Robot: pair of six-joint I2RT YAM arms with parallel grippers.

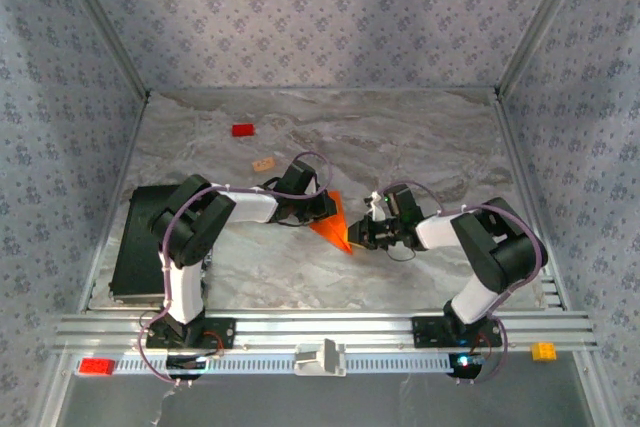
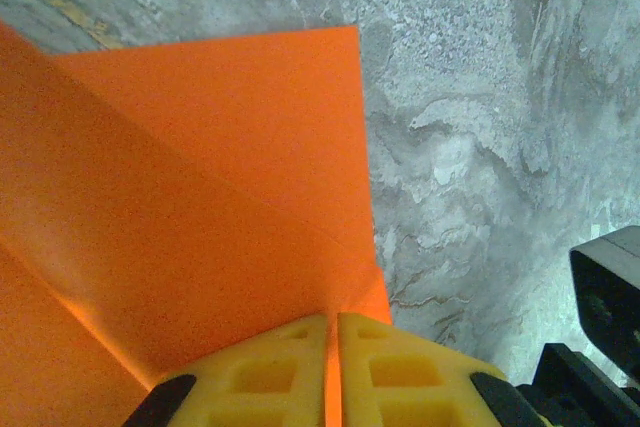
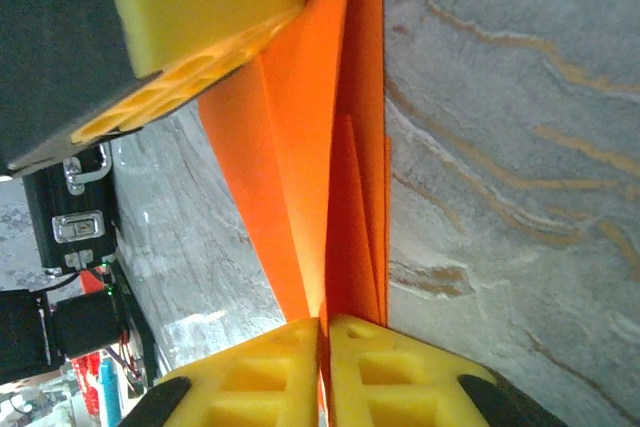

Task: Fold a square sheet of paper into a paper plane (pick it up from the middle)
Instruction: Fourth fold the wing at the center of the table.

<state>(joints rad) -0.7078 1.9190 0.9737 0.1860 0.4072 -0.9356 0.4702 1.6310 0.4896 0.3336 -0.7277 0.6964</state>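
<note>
The square sheet of paper is bright orange, folded into a creased pointed shape and held above the middle of the table between both arms. My left gripper is shut on its left side. In the left wrist view the yellow fingertips pinch the paper, which fans out ahead in folded layers. My right gripper is shut on the lower right tip. In the right wrist view the paper runs up from my shut right gripper toward the other gripper's yellow finger.
A small red block and a small tan block lie on the marble table behind the arms. A black box sits at the left edge. Aluminium rails run along the near edge.
</note>
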